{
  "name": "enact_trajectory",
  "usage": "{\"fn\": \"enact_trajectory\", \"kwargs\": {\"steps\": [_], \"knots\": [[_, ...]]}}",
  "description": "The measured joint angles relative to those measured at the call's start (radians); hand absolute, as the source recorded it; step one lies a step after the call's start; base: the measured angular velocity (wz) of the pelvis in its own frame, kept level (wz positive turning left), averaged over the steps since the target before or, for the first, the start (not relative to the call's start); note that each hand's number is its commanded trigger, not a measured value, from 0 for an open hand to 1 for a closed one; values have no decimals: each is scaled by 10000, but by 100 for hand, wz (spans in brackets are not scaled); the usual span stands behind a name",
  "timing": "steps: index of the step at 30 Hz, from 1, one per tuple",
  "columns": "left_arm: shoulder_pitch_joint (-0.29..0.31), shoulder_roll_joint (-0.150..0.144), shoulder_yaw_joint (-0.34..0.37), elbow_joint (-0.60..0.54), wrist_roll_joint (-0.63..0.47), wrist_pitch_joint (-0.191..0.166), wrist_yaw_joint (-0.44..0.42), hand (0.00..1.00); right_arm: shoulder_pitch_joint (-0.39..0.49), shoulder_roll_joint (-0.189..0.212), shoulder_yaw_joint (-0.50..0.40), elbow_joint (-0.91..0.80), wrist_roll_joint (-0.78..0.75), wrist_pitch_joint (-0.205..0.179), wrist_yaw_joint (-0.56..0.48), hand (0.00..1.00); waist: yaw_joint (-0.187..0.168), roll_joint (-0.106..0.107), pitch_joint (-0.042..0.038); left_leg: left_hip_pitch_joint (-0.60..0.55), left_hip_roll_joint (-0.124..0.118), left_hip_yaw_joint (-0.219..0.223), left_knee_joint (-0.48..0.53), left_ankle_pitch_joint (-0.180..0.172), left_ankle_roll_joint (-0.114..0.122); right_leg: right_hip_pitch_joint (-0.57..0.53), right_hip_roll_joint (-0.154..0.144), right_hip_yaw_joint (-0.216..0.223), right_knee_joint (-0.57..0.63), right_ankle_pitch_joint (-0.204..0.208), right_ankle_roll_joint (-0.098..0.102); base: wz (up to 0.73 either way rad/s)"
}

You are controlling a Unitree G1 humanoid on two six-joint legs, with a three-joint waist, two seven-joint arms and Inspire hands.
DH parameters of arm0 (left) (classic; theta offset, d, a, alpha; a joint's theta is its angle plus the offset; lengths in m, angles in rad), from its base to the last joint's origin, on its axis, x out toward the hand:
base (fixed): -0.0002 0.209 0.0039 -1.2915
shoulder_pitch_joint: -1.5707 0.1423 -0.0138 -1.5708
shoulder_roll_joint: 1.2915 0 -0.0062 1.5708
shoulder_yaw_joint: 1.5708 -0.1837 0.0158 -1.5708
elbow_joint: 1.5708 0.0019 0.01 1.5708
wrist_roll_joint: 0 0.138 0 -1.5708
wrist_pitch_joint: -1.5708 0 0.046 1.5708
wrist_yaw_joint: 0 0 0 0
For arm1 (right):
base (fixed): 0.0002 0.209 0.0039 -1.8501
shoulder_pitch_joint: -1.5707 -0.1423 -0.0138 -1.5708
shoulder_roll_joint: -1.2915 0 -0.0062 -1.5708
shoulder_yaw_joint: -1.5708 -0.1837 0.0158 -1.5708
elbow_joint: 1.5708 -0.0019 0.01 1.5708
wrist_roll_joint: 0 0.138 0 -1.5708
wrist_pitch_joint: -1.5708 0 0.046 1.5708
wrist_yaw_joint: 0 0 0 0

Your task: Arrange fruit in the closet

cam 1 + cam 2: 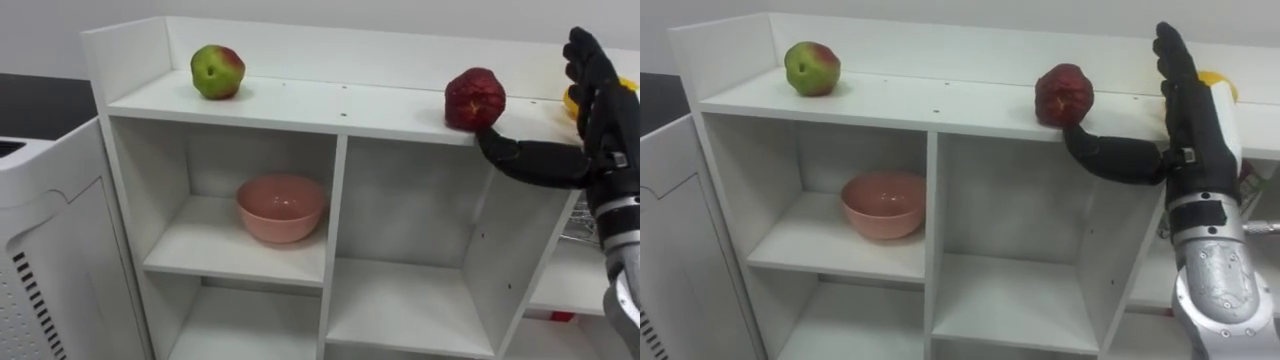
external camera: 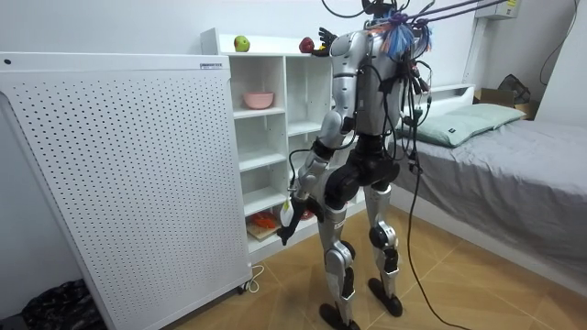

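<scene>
A pink bowl [image 1: 281,207] sits in the closet [image 1: 339,210], upper-left compartment. On top, the right hand [image 1: 600,110], fingers straight, touches a red fruit [image 1: 475,98].

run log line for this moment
right hand open, thumb by dark red round fruit atop white shelf unit | left hand hanging low | green-red apple top left | pink bowl upper-left compartment

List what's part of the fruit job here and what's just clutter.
Job: green apple, red fruit, yellow thing (likely fruit) behind the right hand, closet. The hand's fingers are straight, thumb by the red fruit.
Clutter: pink bowl, perforated panel, bed.
</scene>
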Motion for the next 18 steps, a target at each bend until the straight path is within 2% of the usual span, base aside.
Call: {"fn": "enact_trajectory", "kwargs": {"steps": [11,18], "knots": [[-436,2,-111,1,-108,30,-105,0,-12,0,187,-4,7,156,217,0,12,24,-27,29,-2,-5,11,3,3,45,0,10,-1,6,-10,0],[-466,23,-367,24,-124,30,-86,0,-91,-4,499,-26,11,155,211,0,14,65,-34,116,-5,-56,4,5,1,140,6,11,-12,6,-10,1]]}}
